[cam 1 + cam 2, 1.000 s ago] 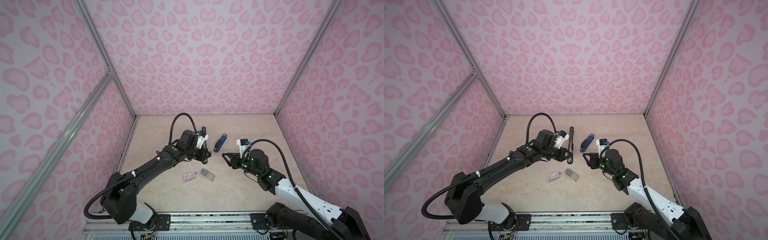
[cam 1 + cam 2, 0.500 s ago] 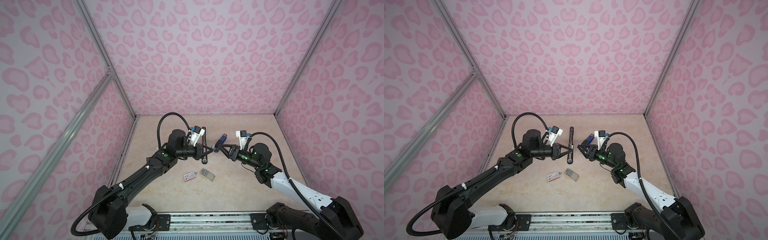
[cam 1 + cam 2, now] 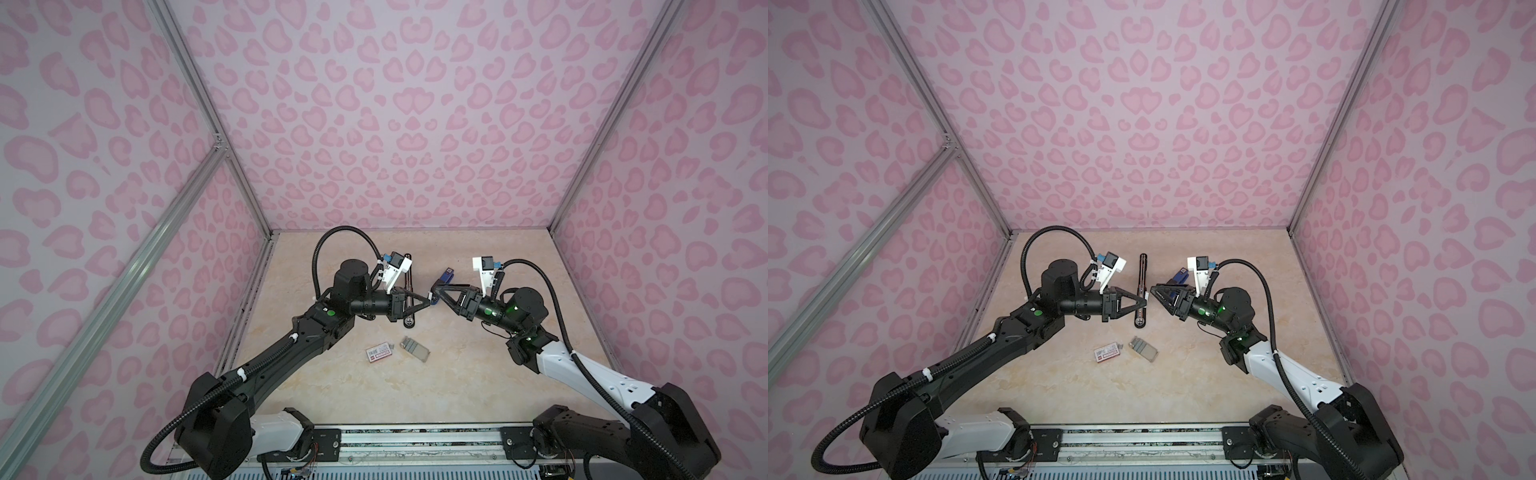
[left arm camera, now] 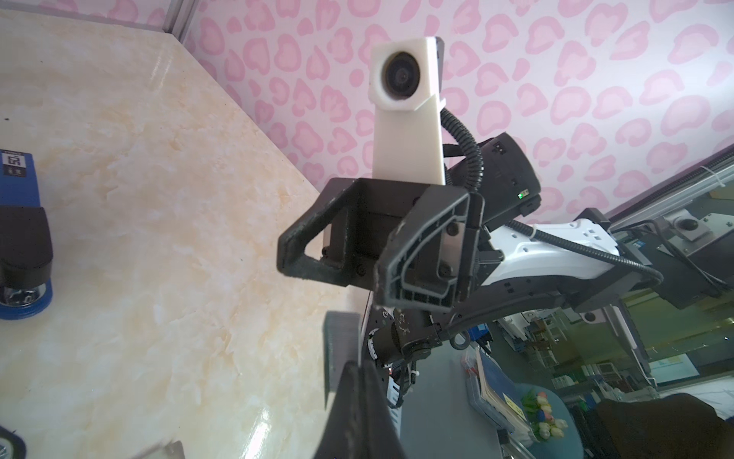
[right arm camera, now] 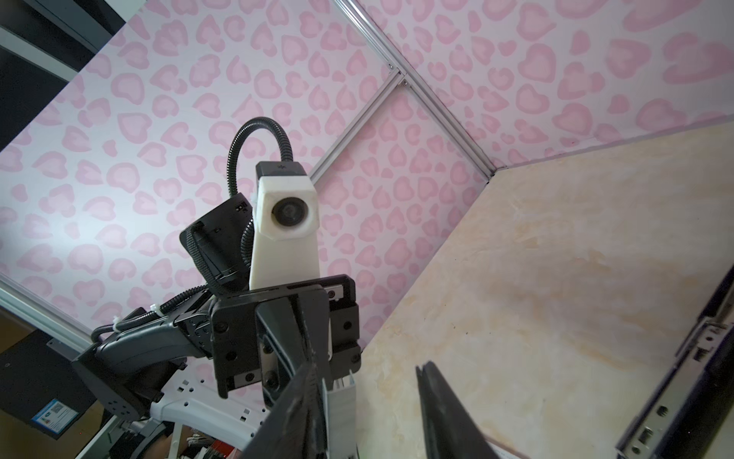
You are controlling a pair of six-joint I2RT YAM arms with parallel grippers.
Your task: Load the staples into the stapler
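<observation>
My left gripper [image 4: 359,367] is shut on a short silvery strip of staples [image 4: 340,347], held in the air and pointing at the other arm. In the right wrist view that strip [image 5: 342,401] is still just short of my right gripper [image 5: 365,367], whose jaws stand apart. In both top views the two tips almost meet above the floor, left gripper [image 3: 428,300] facing right gripper [image 3: 435,289]. A block of staples [image 3: 414,348] lies on the floor in front. The long black stapler [image 3: 1141,291] lies below the tips, its metal rail [image 5: 691,357] showing.
A small blue-and-black stapler [image 3: 446,275] sits just behind the right gripper and also shows in the left wrist view [image 4: 20,238]. A white box with a red label [image 3: 379,352] lies beside the staple block. Pink patterned walls close three sides.
Both arms rose higher and swung toward each other. The left gripper turned to point right. The right gripper moved left until the tips almost met, its jaws barely narrower.
</observation>
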